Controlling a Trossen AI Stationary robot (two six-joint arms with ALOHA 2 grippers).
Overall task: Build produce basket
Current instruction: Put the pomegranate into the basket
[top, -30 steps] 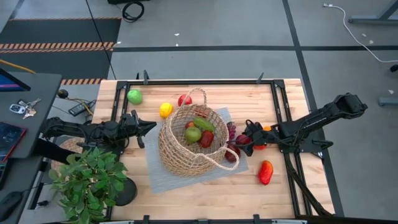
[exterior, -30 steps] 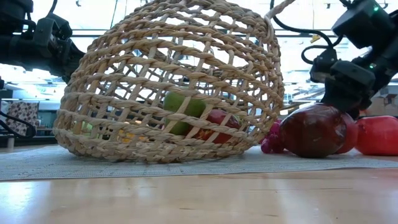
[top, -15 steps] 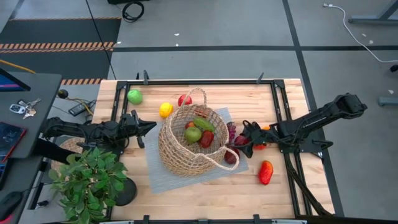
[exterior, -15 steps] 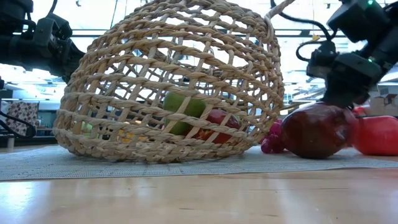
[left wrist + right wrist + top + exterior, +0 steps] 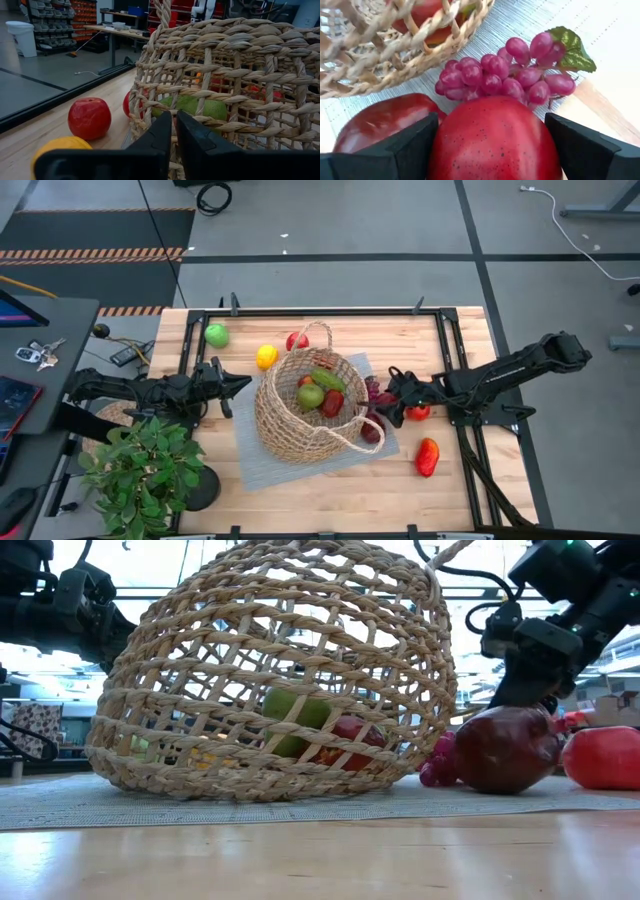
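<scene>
A wooden table (image 5: 330,480) carries a grey mat (image 5: 250,460) near its middle, and on the mat sits a round wicker basket (image 5: 290,425), tipped a little so its mouth faces up and slightly toward the right arm; its two looped handles (image 5: 318,330) lie along a line running from the far edge toward the near right. Inside it are a round green fruit and a long green one, its length slanting across the basket, and red pieces (image 5: 332,402) beside it. A leafy potted plant (image 5: 145,470) stands at the near left corner. The left gripper (image 5: 240,383) rests just beside the basket's left wall with its fingers (image 5: 165,135) pressed together, holding nothing. The right gripper (image 5: 392,406) is low over the mat at the basket's right side, its fingers (image 5: 407,145) spread wide on either side of a red apple (image 5: 495,142); whether they press on it cannot be told. A darker red apple (image 5: 505,748) lies next to it, with purple grapes (image 5: 505,75) just beyond. Away from the basket lie a green apple (image 5: 216,334), a lemon (image 5: 266,356), another red apple (image 5: 296,341) and a red pepper (image 5: 427,456), its length pointing from the far edge to the near edge.
</scene>
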